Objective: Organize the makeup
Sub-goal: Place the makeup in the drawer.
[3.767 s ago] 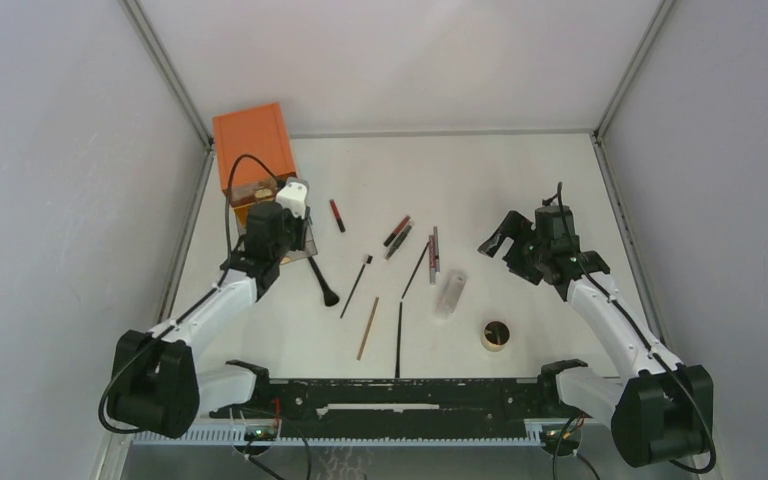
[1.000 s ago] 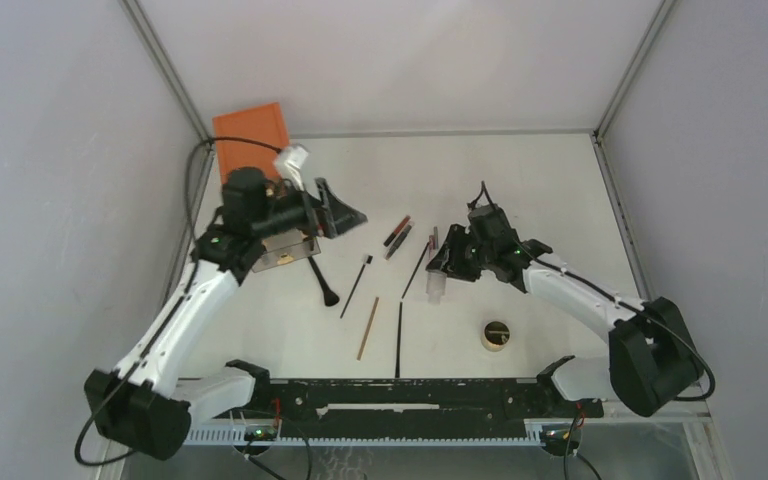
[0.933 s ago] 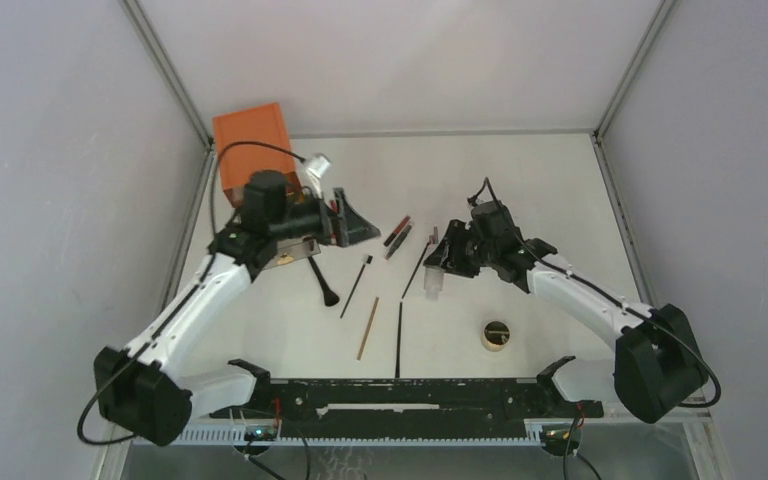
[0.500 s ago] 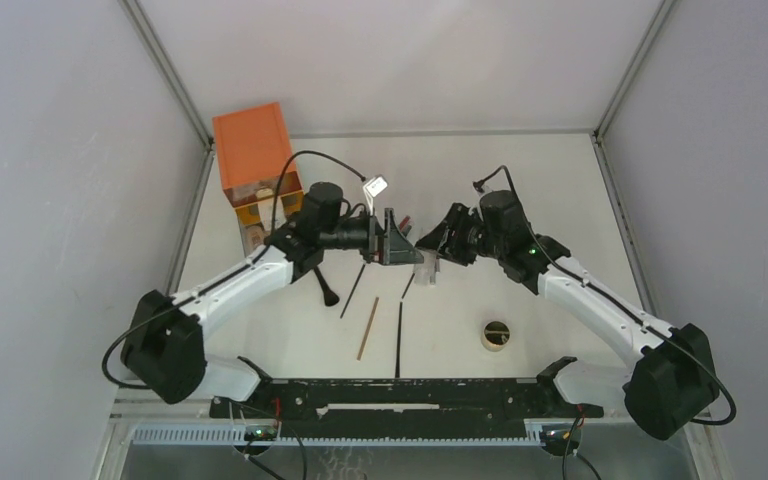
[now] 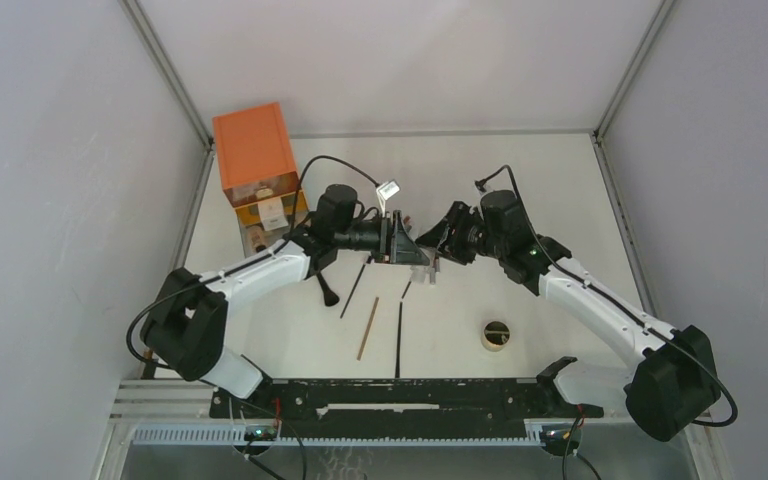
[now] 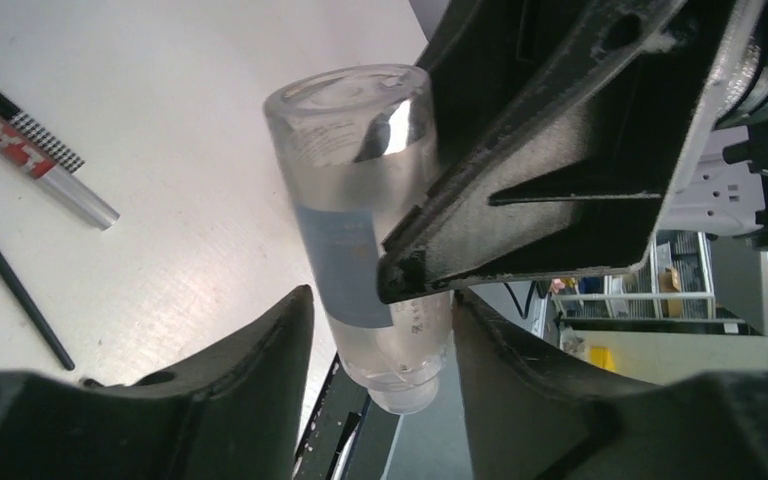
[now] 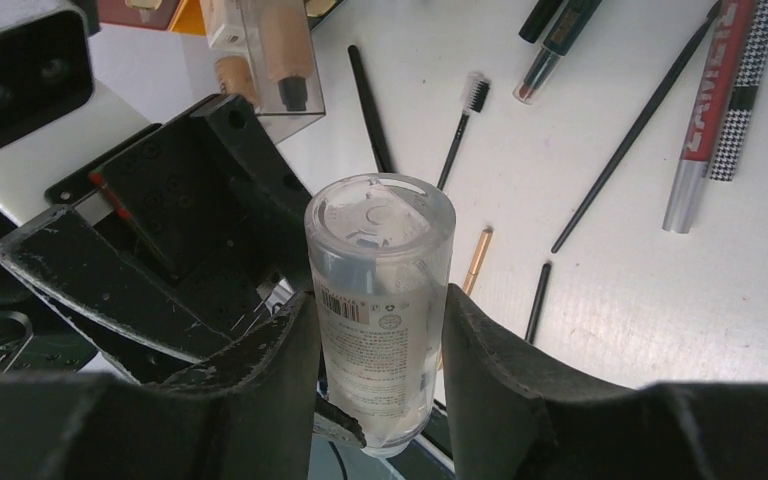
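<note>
Risk of tube (image 7: 380, 260) dropping onto 6 o'clock pencils (image 5: 368, 328) on early release: clamped in right claw (image 7: 378, 300), left claw (image 6: 382, 300) half-closed, grip unclear.

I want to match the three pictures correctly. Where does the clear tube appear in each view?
Top external: the clear tube is near the centre, small and mostly hidden.
Left wrist: clear tube at the centre, leaning up to the left.
Right wrist: clear tube at the centre, in the lower half.
Shared landmark: the red pencil, upper left in the left wrist view and upper right in the right wrist view; the top view does not show it clearly.
</note>
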Available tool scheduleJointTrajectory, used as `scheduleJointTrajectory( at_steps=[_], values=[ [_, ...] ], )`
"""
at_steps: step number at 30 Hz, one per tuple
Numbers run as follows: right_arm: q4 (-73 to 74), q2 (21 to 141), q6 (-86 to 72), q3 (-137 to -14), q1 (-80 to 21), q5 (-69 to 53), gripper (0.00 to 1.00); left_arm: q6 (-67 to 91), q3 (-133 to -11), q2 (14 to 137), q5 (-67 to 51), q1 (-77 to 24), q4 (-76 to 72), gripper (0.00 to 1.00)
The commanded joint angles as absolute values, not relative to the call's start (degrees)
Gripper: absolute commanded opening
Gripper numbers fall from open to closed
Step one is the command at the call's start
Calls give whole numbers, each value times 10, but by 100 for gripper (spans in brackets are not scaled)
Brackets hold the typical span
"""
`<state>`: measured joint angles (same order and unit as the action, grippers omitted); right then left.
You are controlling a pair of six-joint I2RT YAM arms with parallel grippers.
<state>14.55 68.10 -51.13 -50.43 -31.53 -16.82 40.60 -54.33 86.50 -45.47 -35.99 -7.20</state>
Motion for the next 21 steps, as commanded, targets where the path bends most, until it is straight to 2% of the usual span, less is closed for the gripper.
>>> scheduleJointTrajectory(
  at_steps=[1, 6, 8, 9, 12, 14, 16, 21],
  values=[
    [110, 666, -523, -524, -319, -170, 20, 418, -578, 874, -480, -368, -103, 52],
    [115, 669, -523, -524, -319, -164, 23, 423, -584, 880, -489, -368, -104, 33],
    [117, 668, -523, -524, -318, -162, 29, 424, -586, 881, -493, -368, -104, 28],
    [118, 668, -522, -524, -318, -159, 37, 425, -586, 881, -494, -368, -104, 26],
    [128, 665, -523, -524, -312, -155, 74, 418, -589, 876, -492, -367, -92, 17],
    [144, 659, -523, -524, -299, -150, 85, 400, -593, 866, -479, -367, -65, 11],
    [165, 646, -516, -524, -281, -142, 90, 372, -598, 851, -461, -363, -23, 9],
    [222, 594, -471, -524, -218, -116, 93, 297, -617, 793, -392, -327, 140, 4]
  ],
)
